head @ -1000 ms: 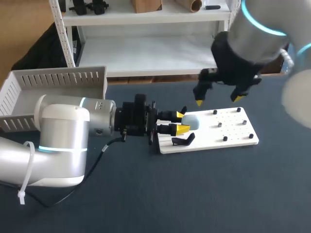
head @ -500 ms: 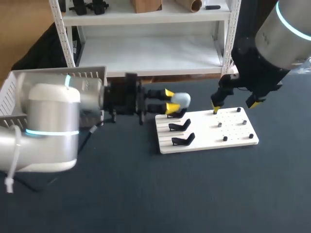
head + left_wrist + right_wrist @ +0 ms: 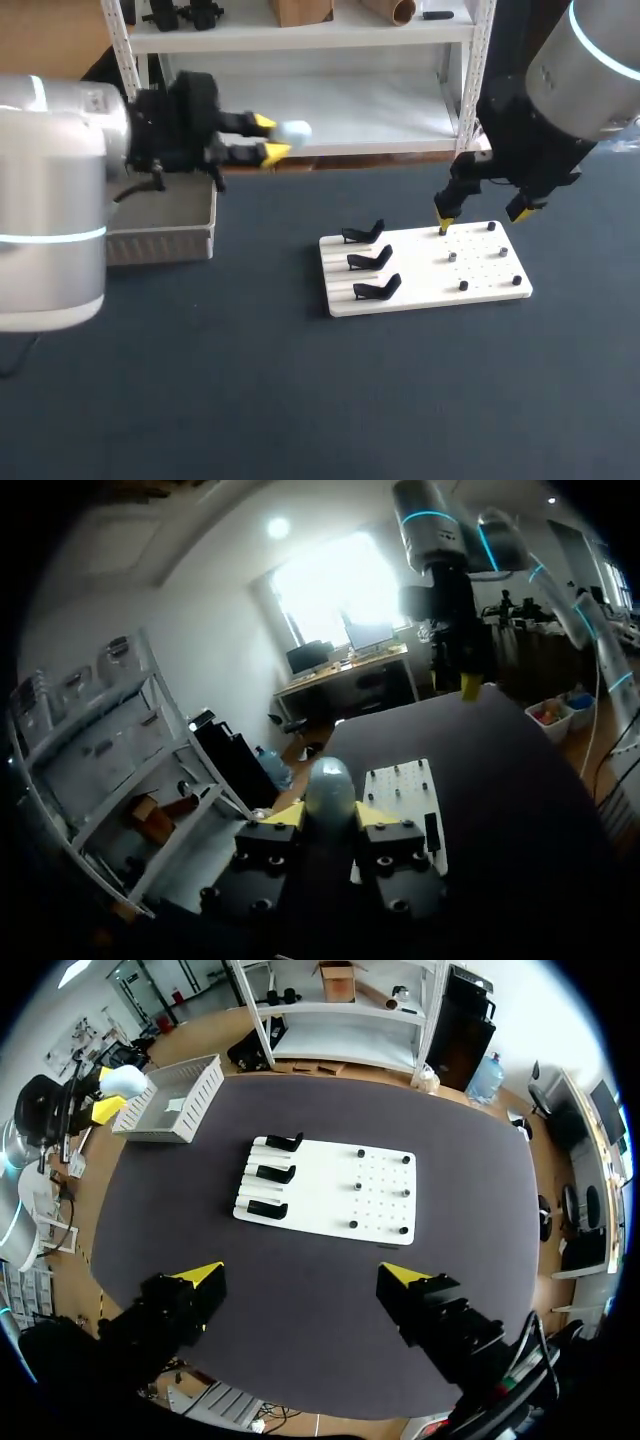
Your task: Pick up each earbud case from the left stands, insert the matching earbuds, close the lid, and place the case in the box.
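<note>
Since the left gripper (image 3: 268,140) presses the pale blue earbud case (image 3: 296,130) between its two yellow tips from both sides, the case hangs in the air, high above the table. It is near the far corner of the grey box (image 3: 160,240), just beside it and, as far as I can judge, not over its inside. In the left wrist view the case (image 3: 330,780) looks like a smooth egg pointing out beyond the tips. I see no open lid, but the seam is too small to tell.

The white board (image 3: 480,275) lies well apart from the case. Its three black stands (image 3: 370,259) on the left half are all empty, so no other case waits there. On the right half sit several small dark pieces (image 3: 452,255); I cannot tell whether they are earbuds or only pegs.

The right gripper (image 3: 480,218) hovers above this right half with its fingers wide apart, and it holds nothing. I think it just waits here, its part done, while the left arm carries the case to the box.

The case is gripped at its lower part, probably to leave the rounded end free. The shell looks smooth, so such a narrow hold could slip if the case is pushed.
</note>
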